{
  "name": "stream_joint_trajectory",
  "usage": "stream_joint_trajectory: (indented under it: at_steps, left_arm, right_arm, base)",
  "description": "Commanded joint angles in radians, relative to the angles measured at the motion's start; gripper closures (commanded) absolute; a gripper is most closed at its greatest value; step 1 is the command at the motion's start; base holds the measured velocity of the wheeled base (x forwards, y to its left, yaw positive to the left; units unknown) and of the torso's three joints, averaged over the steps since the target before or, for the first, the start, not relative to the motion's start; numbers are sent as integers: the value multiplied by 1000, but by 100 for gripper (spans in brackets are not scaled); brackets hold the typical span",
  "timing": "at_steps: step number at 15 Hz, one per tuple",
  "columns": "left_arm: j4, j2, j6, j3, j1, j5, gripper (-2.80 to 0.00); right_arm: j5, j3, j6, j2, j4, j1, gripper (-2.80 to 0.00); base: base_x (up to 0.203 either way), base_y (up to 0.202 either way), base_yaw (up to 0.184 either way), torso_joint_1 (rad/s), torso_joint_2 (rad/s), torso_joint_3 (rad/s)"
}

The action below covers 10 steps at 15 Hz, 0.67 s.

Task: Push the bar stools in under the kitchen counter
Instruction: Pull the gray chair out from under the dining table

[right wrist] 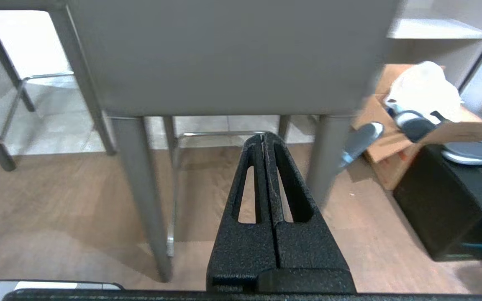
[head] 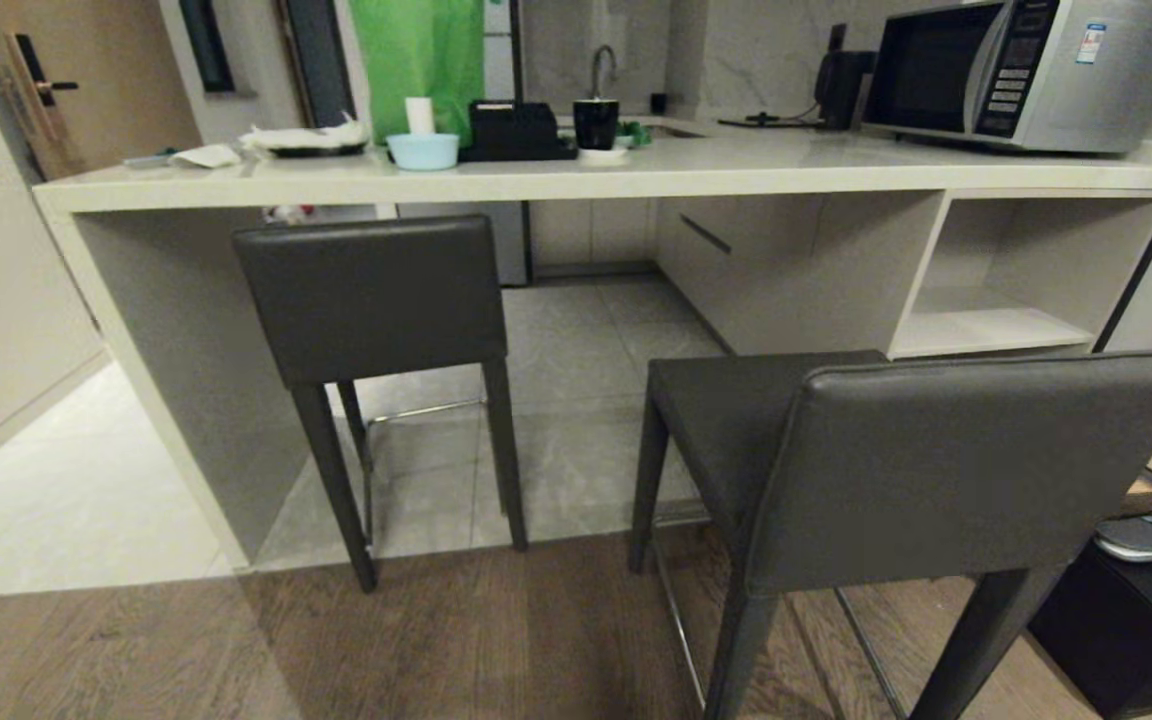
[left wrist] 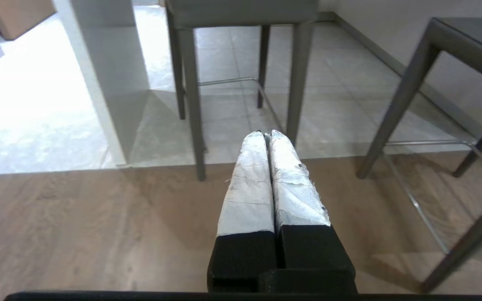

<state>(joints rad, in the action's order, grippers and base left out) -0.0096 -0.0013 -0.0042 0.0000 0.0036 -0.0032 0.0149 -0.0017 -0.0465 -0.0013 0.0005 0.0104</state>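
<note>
- The left bar stool [head: 376, 330] was seen tucked partly under the tabletop [head: 596, 180] near its left end, its backrest just below the front edge and close beside the grey side panel [head: 186, 380].
- The right bar stool [head: 896, 480] was found well out from the tabletop, standing over the wooden floor [head: 186, 650], with its backrest nearest the camera and its seat facing the knee space.
- Open tiled floor [head: 576, 350] was left under the tabletop between the two stools and ahead of the right one.
- White open shelves [head: 1026, 270] were seen at the right end of the knee space.
- A black box [head: 1126, 610] and a cardboard box [right wrist: 396, 138] were noted just right of the right stool.
- A microwave [head: 1016, 70], a light-blue bowl [head: 423, 150] and a black mug [head: 596, 122] were carried on the tabletop.
- The left end effector [left wrist: 266, 133] was held with its fingers together, holding nothing, above the wooden floor.
- The right end effector [right wrist: 265, 136] was likewise pressed together and empty, behind the right stool's backrest.
</note>
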Motion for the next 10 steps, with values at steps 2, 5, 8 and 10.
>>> stream_joint_trajectory:
  at_steps: [2,5,8,10]
  left_arm:
    - [-1,0,0,2,0,0,0]
    - [-1,0,0,2,1,0,0]
    - [0,0,0,2,-1,0,0]
    - [-1,0,0,2,1,0,0]
  right_arm:
    - [0,0,-1,1,0,0,0]
    - [0,0,-1,1,1,0,0]
    - [0,0,0,1,1,0,0]
    - [0,0,0,1,1,0,0]
  base:
    - [0,198,-1,-2,4,1]
    - [0,203,0,1,1,2]
    - [0,194,-3,4,2,2]
    - [0,198,-1,3,0,4]
